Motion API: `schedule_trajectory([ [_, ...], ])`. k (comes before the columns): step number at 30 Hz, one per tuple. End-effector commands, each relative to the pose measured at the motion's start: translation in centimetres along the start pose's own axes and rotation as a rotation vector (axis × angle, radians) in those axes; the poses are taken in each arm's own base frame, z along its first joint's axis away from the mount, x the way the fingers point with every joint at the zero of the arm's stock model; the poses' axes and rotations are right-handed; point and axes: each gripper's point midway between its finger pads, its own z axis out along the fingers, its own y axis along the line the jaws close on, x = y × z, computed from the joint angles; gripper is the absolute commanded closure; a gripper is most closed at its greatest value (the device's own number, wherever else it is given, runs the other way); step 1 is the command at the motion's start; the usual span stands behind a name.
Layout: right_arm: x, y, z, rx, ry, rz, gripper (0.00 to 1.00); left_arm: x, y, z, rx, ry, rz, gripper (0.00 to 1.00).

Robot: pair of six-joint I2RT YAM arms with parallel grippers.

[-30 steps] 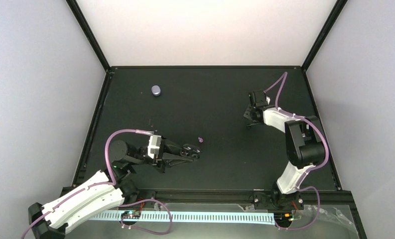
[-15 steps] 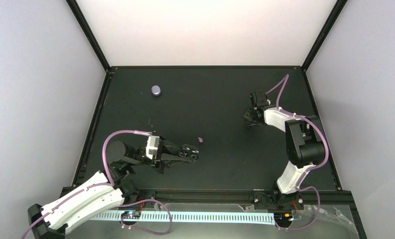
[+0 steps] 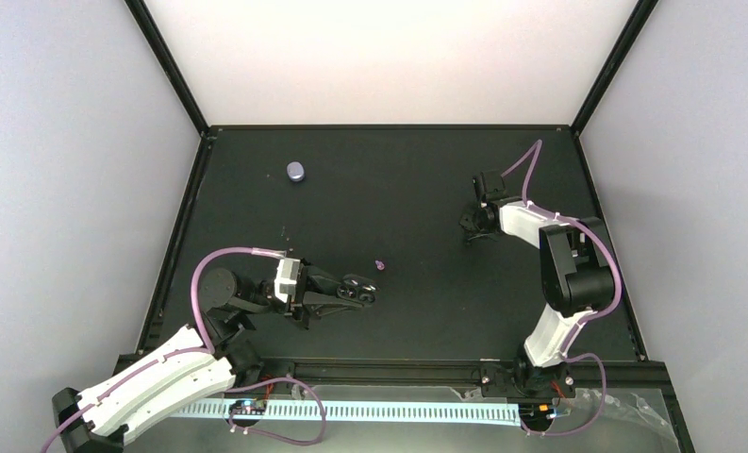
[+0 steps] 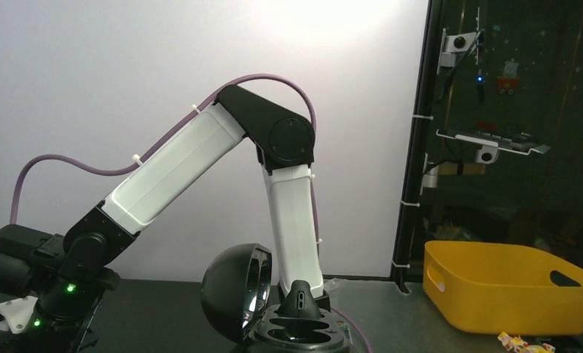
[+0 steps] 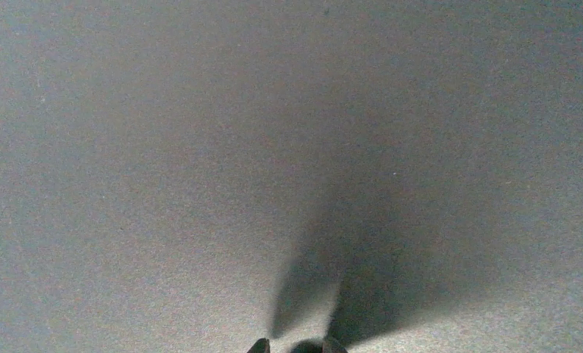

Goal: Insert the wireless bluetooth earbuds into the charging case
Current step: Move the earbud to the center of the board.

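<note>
Where the white walls of the booth come down, the black table takes up nearly the whole floor, with both arms mounted at its near edge. The left arm lies low from the near-left corner and reaches in toward the middle. The right arm rises from the near right, folds at its dark elbow and reaches toward the far-right part of the table. The left wrist camera looks level across the table, so that right arm fills the middle of its view. Off past the table's edge in the same view sits a yellow bin.

The left tool lies close over the table near its middle, pointing right. Its fingers are closed on the charging case. The right tool points down at bare table. Its own camera catches only the two fingertips at the bottom edge, a little apart, with a forked shadow ahead of them.

The charging case, black and open, is held at the left tool's tip. A small lavender pebble sits in the far-left part of the table, well apart from both tools. One lilac earbud lies on the table near the middle, just beyond the left tool's tip and not touching it. I can make out only that one.
</note>
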Motion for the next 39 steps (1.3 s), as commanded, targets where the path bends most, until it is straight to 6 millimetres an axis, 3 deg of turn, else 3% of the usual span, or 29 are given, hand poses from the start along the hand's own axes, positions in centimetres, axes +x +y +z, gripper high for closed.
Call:
schedule_trajectory([
  [1, 0.3, 0.4, 0.0, -0.024, 0.035, -0.025, 0.84, -1.7, -1.2, 0.0, 0.041, -0.039, 0.035, 0.98],
  [18, 6.7, 2.9, -1.4, -0.175, 0.160, -0.146, 0.88, -1.5, -1.2, 0.1, 0.048, -0.033, 0.028, 0.99],
  [28, 10.0, 8.0, -2.5, -0.266, 0.236, -0.327, 0.87, -1.4, -1.1, 0.1, 0.048, -0.027, 0.025, 0.98],
  [32, 9.5, 8.4, -3.9, -0.259, 0.183, -0.349, 0.80, -1.3, -1.0, 0.2, 0.048, -0.025, 0.022, 0.99],
  [36, 8.1, 9.0, -6.4, -0.277, 0.103, -0.376, 0.73, -1.3, -1.0, 0.2, 0.045, -0.025, 0.023, 0.98],
  [39, 8.4, 9.5, -7.6, -0.290, 0.086, -0.446, 0.71, -1.3, -1.0, 0.2, 0.046, -0.024, 0.024, 0.98],
])
